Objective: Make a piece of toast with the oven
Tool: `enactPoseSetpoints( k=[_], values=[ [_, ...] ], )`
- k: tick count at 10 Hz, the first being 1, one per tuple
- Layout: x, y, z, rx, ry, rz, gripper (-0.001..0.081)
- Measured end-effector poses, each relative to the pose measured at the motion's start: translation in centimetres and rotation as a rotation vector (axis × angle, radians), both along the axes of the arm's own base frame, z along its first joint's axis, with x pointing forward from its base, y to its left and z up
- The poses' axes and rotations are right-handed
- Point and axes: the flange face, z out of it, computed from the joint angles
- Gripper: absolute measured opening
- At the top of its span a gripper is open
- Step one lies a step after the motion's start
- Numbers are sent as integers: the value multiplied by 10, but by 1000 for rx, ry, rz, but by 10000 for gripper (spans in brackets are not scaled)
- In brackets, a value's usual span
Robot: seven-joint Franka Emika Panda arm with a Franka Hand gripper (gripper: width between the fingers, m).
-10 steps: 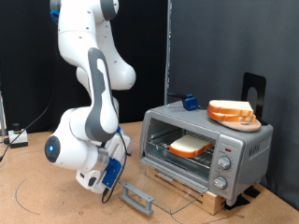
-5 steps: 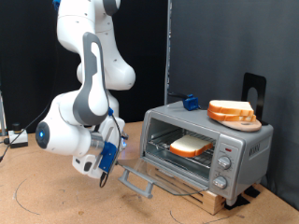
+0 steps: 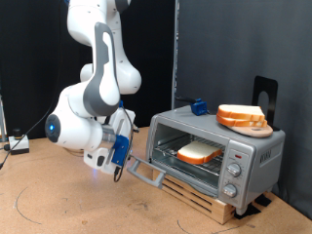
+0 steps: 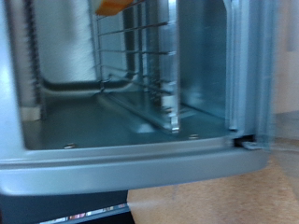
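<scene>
The silver toaster oven (image 3: 255, 156) stands on the table at the exterior view's right. Its glass door (image 3: 164, 168) is partly raised, hinged at the bottom, with the grey bar handle (image 3: 143, 175) at its free edge. One slice of toast (image 3: 199, 151) lies on the rack inside. My gripper (image 3: 121, 168) is at the handle, on the exterior view's left of the oven; its fingers are hidden. The wrist view looks into the oven (image 4: 121, 168), showing the wire rack (image 4: 131, 56) and an orange-brown corner of the toast (image 4: 114, 6).
A stack of bread slices (image 3: 241, 117) and a small blue object (image 3: 199, 106) sit on the oven's top. Two knobs (image 3: 234, 172) are on its front right. The oven rests on a wooden pallet (image 3: 210, 203). A black stand (image 3: 265, 96) rises behind it.
The gripper has risen and moved toward the oven, and the door has swung up with it from lying flat open to partly raised.
</scene>
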Motion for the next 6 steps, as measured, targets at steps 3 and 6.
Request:
enactPoseSetpoints(
  k=[3,6],
  values=[
    [-10,21,21,17,-4,19,807],
    [-20,44,36,28,-12,32,807]
  ],
)
